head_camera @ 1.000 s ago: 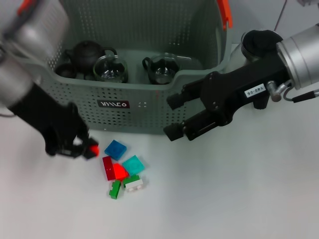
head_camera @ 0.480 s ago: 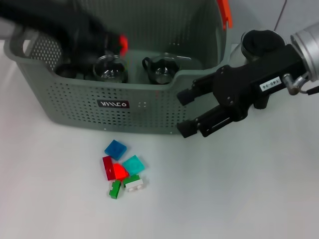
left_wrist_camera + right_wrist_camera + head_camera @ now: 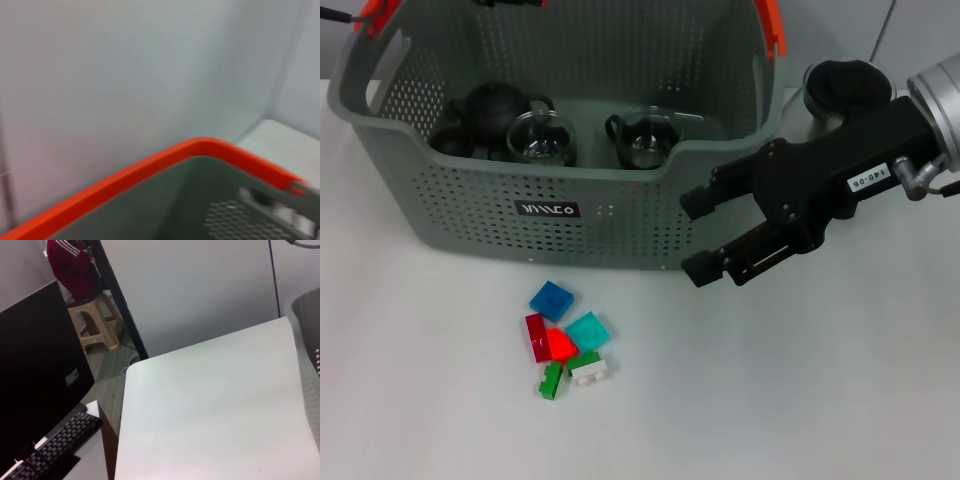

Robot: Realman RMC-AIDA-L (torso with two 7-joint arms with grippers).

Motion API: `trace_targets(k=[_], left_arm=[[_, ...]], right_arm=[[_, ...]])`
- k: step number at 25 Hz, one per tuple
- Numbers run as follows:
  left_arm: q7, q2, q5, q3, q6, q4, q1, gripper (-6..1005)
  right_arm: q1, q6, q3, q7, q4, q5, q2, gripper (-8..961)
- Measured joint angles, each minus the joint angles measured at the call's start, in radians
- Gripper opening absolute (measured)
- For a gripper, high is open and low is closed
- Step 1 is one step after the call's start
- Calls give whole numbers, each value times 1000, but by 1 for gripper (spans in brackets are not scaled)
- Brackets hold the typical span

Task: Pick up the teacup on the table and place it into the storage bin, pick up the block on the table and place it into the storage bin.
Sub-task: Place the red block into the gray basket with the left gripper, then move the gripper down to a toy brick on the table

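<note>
Just now the block-moving step seems to be in hand. The storage bin sits at the far left of the counter, and already holds a dark teapot at its left and two glass teacups, side by side toward the middle. No teacup shows on the counter itself, so that half of the task looks finished.

A cluster of small blocks lies on the counter just near of the bin's front wall: blue, dark red, bright red, teal, green and white pieces, touching or nearly so.

The left pincer is barely in view, only a dark sliver at the far top edge of the head view above the bin's back wall, but its fingers are closed on a red block. Its wrist view shows mostly a pale wall, with the bin's orange rim and grey side below.

The right pincer hovers just right of the bin's front right corner, wide open and holding nothing.

The next move likely calls for the left pincer to release its red block into the bin.

A black label on the bin's front carries white lettering, not clearly readable. A white tag on the right arm shows digits that cannot be read with certainty.
</note>
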Motion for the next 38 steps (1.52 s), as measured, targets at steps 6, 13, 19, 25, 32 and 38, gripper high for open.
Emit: trace_targets(k=[6, 13, 19, 25, 32, 38], left_arm=[[-63, -36, 7, 27, -96, 10, 22, 182], [-155, -43, 47, 76, -139, 22, 26, 185], [-208, -56, 64, 87, -155, -26, 38, 328], [-251, -70, 65, 88, -79, -165, 70, 778], [-295, -80, 73, 91, 14, -235, 84, 952], [-329, -92, 84, 97, 108, -280, 98, 951]], right_arm=[[2, 6, -9, -27, 4, -3, 1, 916], [6, 17, -21, -39, 6, -4, 8, 917], [6, 29, -33, -46, 6, -4, 11, 917], [5, 30, -33, -53, 6, -4, 4, 917], [4, 30, -32, -79, 6, -4, 3, 917], [4, 29, -32, -93, 6, -4, 1, 917]])
